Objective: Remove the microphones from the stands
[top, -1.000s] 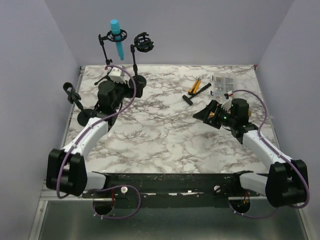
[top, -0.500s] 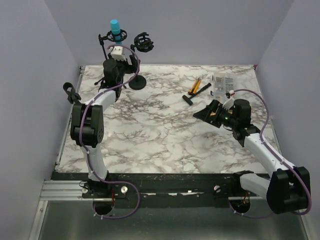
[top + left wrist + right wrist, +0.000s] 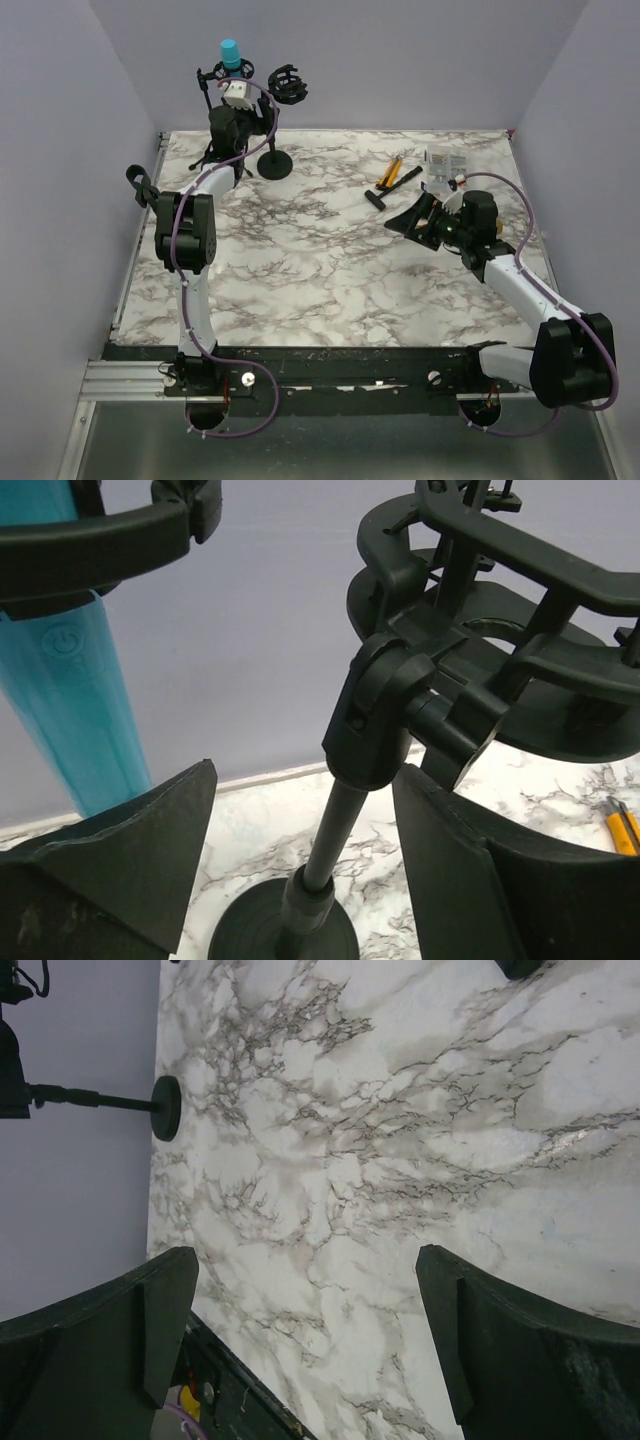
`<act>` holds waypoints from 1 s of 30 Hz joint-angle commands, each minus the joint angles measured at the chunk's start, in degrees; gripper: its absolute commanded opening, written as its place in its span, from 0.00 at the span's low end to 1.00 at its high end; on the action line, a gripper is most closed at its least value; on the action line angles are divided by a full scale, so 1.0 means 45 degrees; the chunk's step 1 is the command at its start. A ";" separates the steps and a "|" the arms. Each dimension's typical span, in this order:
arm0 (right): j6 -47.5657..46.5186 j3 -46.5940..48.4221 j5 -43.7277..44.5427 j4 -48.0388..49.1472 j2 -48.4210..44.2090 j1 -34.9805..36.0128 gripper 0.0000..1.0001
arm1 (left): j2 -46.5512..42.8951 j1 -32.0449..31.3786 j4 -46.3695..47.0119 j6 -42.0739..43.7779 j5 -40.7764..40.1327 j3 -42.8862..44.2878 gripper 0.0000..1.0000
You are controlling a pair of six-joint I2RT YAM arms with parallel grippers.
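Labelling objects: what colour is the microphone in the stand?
The microphone is turquoise blue, clearest in the left wrist view.

Table (image 3: 330,260): white marble-patterned top veined in grey, enclosed by pale lilac walls (image 3: 400,60).
Second stand: upright at the back left, its round black base (image 3: 276,164) on the table, its thin pole (image 3: 335,825) rising to an empty black shock mount (image 3: 287,85).
Side stand: a small black one (image 3: 140,185) at the table's left edge, on a disc foot (image 3: 166,1108).
Back right: yellow-handled implements (image 3: 397,172) lying beside a black T-headed piece (image 3: 375,198).
Packet: clear plastic (image 3: 445,165), just right of them.
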 commanded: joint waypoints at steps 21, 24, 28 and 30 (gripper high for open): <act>-0.0193 0.0700 0.0791 -0.1843 -0.1586 0.0101 1.00 | -0.1872 -0.0604 0.2275 0.0573 0.1472 -0.2984 0.00; -0.0156 0.0348 0.0684 -0.1780 -0.2033 0.0091 1.00 | -0.3092 -0.1036 0.2428 0.0777 0.0776 -0.4486 0.00; -0.0204 0.0080 0.0530 -0.1940 -0.2064 0.0120 1.00 | -0.4994 -0.1658 0.3225 0.0124 0.0049 -0.7120 0.00; -0.0114 -0.0325 0.0395 -0.1702 -0.2250 0.0130 1.00 | -0.6244 -0.2157 0.3508 -0.0194 -0.0417 -0.8662 0.00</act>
